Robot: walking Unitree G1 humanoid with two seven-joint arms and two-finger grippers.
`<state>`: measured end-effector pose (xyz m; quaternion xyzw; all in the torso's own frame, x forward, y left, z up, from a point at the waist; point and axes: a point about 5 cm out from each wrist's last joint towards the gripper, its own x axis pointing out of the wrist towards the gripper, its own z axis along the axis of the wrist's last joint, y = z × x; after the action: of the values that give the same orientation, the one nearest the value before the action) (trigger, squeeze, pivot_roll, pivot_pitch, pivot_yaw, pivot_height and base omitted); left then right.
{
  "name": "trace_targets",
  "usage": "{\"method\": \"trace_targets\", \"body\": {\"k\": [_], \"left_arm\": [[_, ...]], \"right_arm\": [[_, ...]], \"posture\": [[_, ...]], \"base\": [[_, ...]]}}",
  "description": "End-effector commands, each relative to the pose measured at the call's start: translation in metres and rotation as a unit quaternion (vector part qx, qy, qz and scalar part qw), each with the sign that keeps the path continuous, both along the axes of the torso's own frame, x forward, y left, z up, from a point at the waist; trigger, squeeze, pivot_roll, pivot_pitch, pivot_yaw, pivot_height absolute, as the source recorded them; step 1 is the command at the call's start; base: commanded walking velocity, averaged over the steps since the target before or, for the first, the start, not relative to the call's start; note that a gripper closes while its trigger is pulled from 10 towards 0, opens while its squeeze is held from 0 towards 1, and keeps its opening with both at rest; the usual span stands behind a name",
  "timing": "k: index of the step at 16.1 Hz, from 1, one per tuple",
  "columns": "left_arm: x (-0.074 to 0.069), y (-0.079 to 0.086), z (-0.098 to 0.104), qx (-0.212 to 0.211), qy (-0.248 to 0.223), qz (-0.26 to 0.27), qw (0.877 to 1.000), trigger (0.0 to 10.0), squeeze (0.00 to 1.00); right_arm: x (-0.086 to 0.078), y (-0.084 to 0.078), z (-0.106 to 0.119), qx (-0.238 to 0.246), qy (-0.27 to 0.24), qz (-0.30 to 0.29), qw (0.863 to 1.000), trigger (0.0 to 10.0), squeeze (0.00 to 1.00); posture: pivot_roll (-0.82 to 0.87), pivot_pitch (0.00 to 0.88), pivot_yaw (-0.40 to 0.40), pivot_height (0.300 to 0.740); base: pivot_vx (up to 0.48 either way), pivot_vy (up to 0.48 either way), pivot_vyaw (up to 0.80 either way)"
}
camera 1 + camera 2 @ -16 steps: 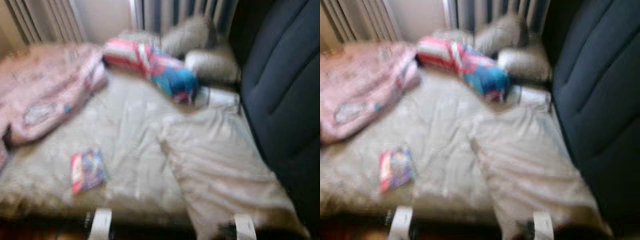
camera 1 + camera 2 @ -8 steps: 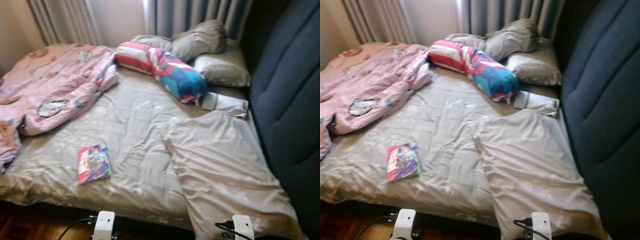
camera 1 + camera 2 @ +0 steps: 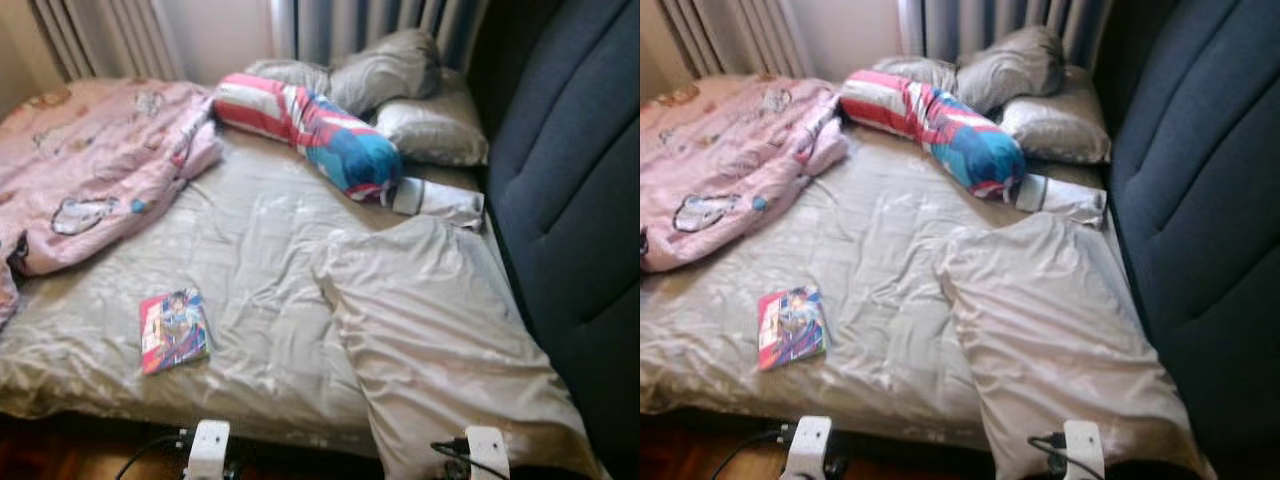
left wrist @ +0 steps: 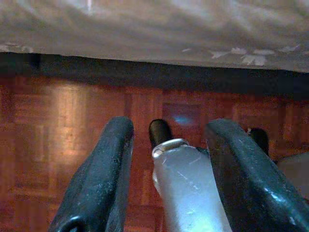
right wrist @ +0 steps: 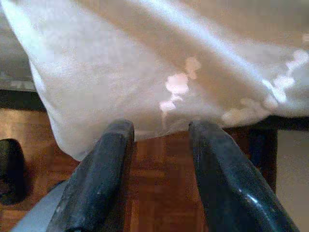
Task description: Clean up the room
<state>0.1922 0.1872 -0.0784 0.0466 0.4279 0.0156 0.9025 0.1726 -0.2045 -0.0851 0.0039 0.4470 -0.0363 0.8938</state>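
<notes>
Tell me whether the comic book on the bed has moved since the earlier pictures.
No. The comic book lies on the same spot of the grey sheet, equally near the pink blanket. The whole picture shifted, so the camera moved.

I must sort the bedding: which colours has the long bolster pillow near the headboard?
The bolster has red, white and blue stripes, with a turquoise end; clearest in the left eye view.

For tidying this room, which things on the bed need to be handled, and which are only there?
To handle:
book
pink blanket
striped bolster
loose pillow
white cloth

Only there:
grey pillows
curtains
headboard
wood floor

Both grippers, left and right, hang open below the bed edge.
</notes>
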Motion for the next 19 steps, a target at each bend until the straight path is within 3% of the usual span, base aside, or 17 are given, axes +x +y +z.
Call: {"method": "trace_targets", "body": {"k": [1, 12, 19], "left_arm": [[-0.008, 0.003, -0.004, 0.000, 0.019, 0.001, 1.000, 10.0, 0.00], [-0.009, 0.018, -0.003, 0.024, 0.030, -0.016, 0.999, 10.0, 0.00], [-0.007, 0.013, -0.003, 0.020, 0.030, -0.017, 0.999, 10.0, 0.00]], "right_arm": [[0.000, 0.001, 0.000, 0.002, -0.004, -0.003, 1.000, 10.0, 0.00], [0.007, 0.011, 0.001, 0.019, -0.011, -0.001, 1.000, 10.0, 0.00], [0.013, 0.013, 0.005, 0.023, -0.025, -0.003, 0.999, 10.0, 0.00]], "posture": [[0.02, 0.067, -0.035, 0.740], [0.04, 0.071, 0.010, 0.740], [0.03, 0.062, -0.005, 0.740]], "base": [[0.000, 0.000, 0.00], [0.000, 0.000, 0.00], [0.036, 0.000, -0.11]]}}
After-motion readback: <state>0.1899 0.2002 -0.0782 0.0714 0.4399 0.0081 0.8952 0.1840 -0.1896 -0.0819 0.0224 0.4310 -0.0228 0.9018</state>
